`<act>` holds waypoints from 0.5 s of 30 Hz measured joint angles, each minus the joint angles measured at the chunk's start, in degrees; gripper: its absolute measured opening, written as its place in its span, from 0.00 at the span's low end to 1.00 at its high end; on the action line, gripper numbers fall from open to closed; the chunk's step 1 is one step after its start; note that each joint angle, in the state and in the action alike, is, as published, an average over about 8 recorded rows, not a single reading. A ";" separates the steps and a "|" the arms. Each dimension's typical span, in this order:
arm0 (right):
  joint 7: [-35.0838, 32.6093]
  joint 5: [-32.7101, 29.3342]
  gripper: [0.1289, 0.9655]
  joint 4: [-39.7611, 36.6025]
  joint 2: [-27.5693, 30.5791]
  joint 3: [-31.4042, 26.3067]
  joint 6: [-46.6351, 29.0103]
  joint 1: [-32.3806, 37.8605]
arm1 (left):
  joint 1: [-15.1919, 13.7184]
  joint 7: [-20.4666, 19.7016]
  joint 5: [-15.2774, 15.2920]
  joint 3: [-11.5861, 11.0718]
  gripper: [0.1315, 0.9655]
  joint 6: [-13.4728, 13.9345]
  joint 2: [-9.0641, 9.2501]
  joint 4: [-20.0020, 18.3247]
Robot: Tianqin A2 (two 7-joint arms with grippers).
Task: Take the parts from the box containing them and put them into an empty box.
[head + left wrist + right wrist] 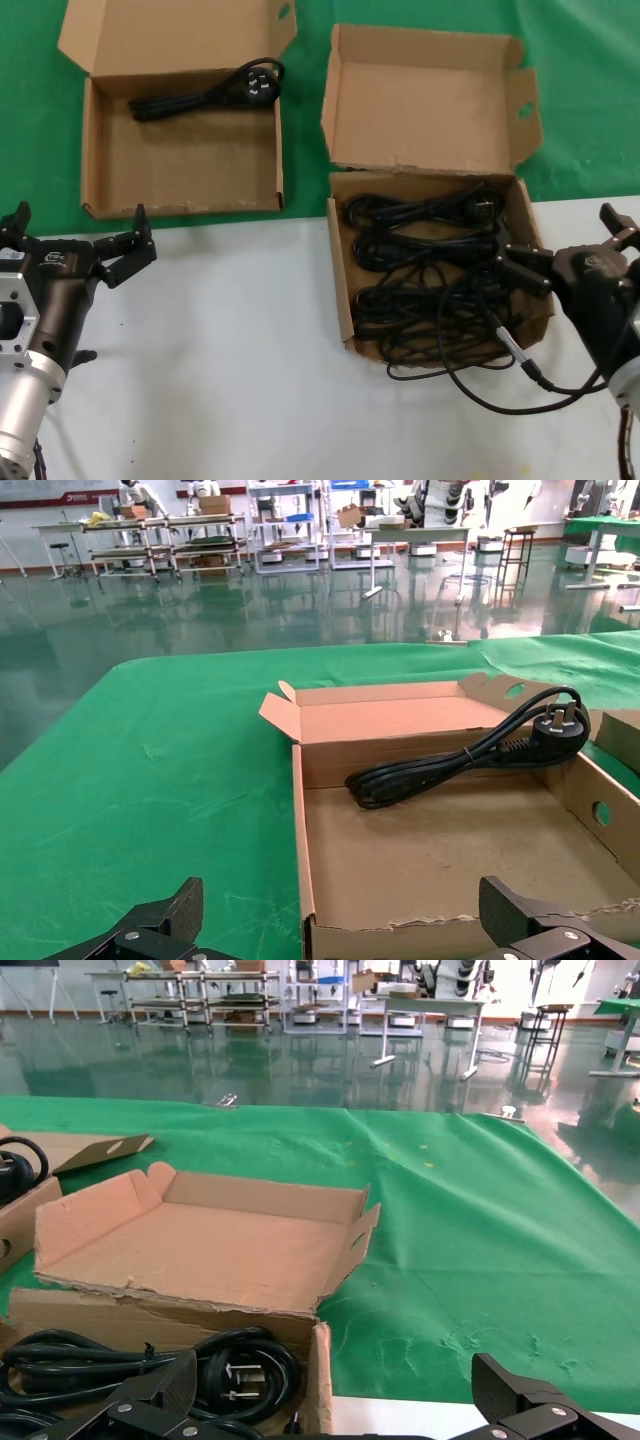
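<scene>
The wide cardboard box (pixel 92 150) sits at the back left on the green cloth and holds one black power cord (pixel 205 95) along its far wall. The squarer box (pixel 340 270) at the right holds several tangled black power cords (pixel 430 260), with loops spilling over its front wall. My left gripper (pixel 78 232) is open and empty, just in front of the wide box. In the left wrist view it (pixel 345 922) faces that box's front wall (pixel 400 935) and the cord (pixel 470 755). My right gripper (pixel 572 245) is open over the squarer box's right wall (pixel 320 1380), beside the cords (pixel 230 1365).
My own cable with a metal connector (pixel 510 350) loops across the white table (pixel 230 350) from the squarer box's front to the right arm. Both lids stand open at the back. The green cloth (pixel 580 90) covers the far half.
</scene>
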 joint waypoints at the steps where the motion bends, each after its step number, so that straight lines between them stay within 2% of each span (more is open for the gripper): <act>1: 0.00 0.00 1.00 0.00 0.00 0.00 0.00 0.00 | 0.00 0.00 0.00 0.00 1.00 0.00 0.00 0.00; 15: 0.00 0.00 1.00 0.00 0.00 0.00 0.00 0.00 | 0.00 0.00 0.00 0.00 1.00 0.00 0.00 0.00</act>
